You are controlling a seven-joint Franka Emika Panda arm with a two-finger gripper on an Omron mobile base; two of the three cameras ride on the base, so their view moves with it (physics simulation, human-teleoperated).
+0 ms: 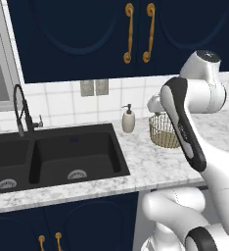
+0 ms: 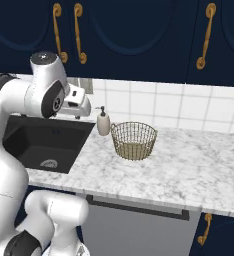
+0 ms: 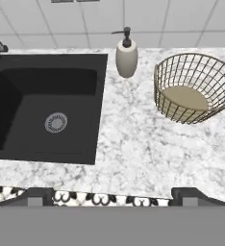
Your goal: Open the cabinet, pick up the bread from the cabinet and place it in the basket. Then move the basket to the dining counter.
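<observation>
Cabinet (image 1: 136, 34) doors are shut above the counter's (image 3: 133, 153) back edge, so you cannot see the bread. Basket (image 3: 193, 89) stands near that edge, beside the soap bottle (image 3: 126, 53). Gripper (image 3: 112, 197) has jaws spread, holding nothing; reaching up, your elbow may hit the basket

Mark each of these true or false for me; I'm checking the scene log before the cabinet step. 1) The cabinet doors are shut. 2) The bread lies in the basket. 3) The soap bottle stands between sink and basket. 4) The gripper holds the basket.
1) True: the cabinet doors are shut.
2) False: the basket holds nothing.
3) True: the soap bottle stands between the sink and the basket.
4) False: the gripper is open, holding nothing.
</observation>
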